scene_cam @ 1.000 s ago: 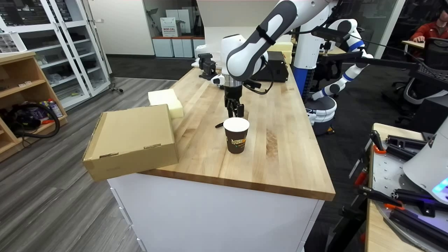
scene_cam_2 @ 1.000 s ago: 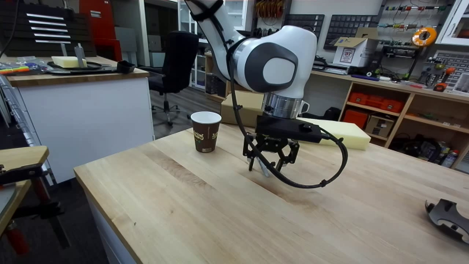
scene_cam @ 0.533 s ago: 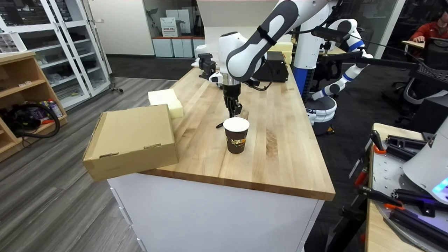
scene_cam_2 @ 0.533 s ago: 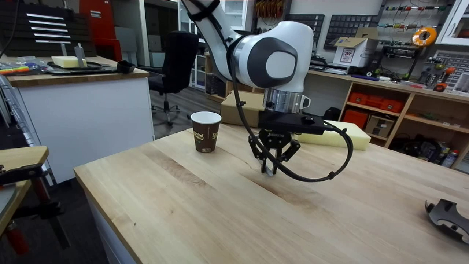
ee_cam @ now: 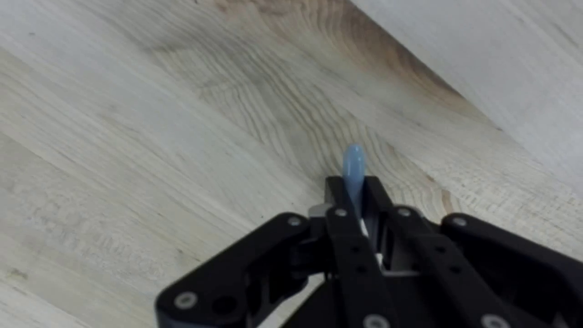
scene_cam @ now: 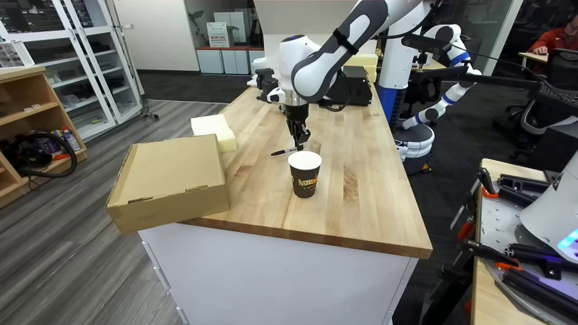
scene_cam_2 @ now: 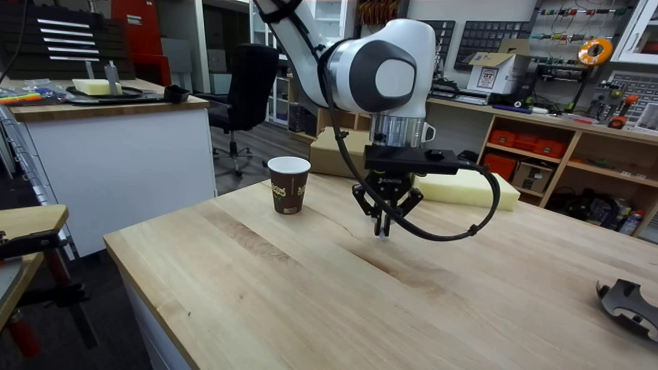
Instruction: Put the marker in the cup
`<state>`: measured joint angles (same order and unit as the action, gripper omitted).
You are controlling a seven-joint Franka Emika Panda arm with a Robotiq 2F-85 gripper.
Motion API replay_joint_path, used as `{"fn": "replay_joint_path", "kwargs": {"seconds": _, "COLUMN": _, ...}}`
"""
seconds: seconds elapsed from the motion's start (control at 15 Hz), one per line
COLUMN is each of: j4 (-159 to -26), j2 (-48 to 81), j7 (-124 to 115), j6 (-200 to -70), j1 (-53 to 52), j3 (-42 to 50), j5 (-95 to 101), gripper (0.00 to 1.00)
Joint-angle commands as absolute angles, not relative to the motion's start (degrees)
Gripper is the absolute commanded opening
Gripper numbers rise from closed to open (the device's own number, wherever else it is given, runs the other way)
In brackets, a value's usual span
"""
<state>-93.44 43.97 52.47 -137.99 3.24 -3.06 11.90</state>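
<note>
The marker is pinched crosswise between the fingertips of my gripper (ee_cam: pixel 354 184), which is shut on it. In the wrist view the rounded grey-blue end of the marker (ee_cam: pixel 354 161) pokes out past the fingers. An exterior view shows the dark end of the marker (scene_cam: pixel 279 152) sticking out sideways from the gripper (scene_cam: pixel 300 147), roughly level and low over the table; whether it touches the wood I cannot tell. The cup (scene_cam: pixel 305 180), brown with a white top, stands upright on the table, apart from the gripper, and also appears as the cup (scene_cam_2: pixel 289 191).
A tan cardboard box (scene_cam: pixel 171 176) overhangs the table corner. Behind it lies a pale yellow foam block (scene_cam: pixel 216 131). A dark plastic part (scene_cam_2: pixel 629 308) rests at the table's side. The arm's black cable (scene_cam_2: pixel 437 237) loops low beside the gripper.
The fingers have come together onto the marker. My gripper has risen slightly, and more of the marker's dark end shows. The cup has stayed in place.
</note>
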Motion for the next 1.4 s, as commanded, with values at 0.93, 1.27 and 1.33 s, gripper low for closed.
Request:
{"fn": "replay_joint_path", "kwargs": {"seconds": 0.93, "j4": -95.8, "j2": 31.6, "j7": 48.4, "j6": -125.0, "j1": -1.6, "j3": -2.0, "j5": 18.2, "gripper": 0.03}}
{"fn": "replay_joint_path", "kwargs": {"seconds": 1.27, "j4": -96.2, "j2": 29.3, "j7": 45.6, "j6": -120.3, "j1": -3.6, "j3": -2.4, "j5": 20.5, "gripper": 0.03}}
{"fn": "replay_joint_path", "kwargs": {"seconds": 1.33, "j4": -96.4, "j2": 28.7, "j7": 44.8, "j6": -119.2, "j1": -4.1, "j3": -2.6, "j5": 20.9, "gripper": 0.03}}
